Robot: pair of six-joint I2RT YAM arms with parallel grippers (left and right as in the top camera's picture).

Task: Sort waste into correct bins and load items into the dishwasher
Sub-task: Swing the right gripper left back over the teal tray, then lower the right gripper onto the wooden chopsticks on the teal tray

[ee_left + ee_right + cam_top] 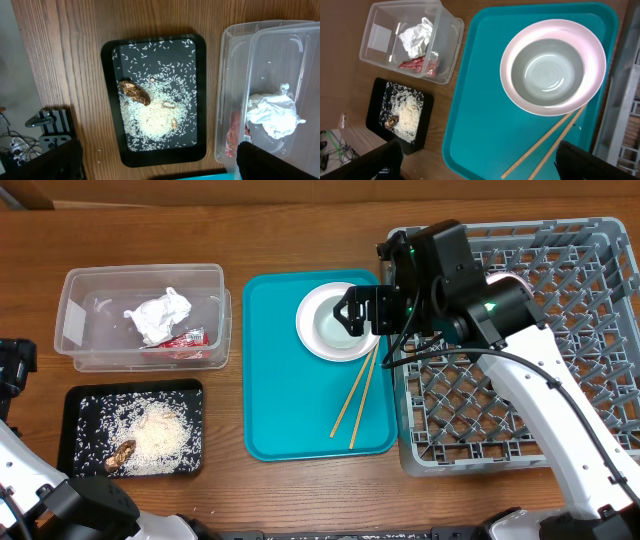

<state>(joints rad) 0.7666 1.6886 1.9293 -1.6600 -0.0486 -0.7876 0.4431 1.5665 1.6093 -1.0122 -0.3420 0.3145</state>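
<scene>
A crumpled white napkin [157, 315] and a red wrapper [186, 339] lie in the clear tub [80, 285]. Loose rice [155, 432] and a brown scrap [122, 457] sit in the black tray [70, 430]. On the teal tray [290, 400] stands a white bowl [330, 325], with two chopsticks [357, 395] beside it. The grey dish rack [520, 430] is at the right. My right gripper [352, 310] hangs open over the bowl [552, 67], holding nothing. My left gripper [160, 167] is open above the black tray [110, 100] and the tub [235, 60].
The right arm [520, 370] reaches across the rack's left half. The left arm's base [15, 370] stands at the table's front edge. Cables and a clamp [47, 120] sit beyond the table edge. Bare wood lies between the bins and the teal tray.
</scene>
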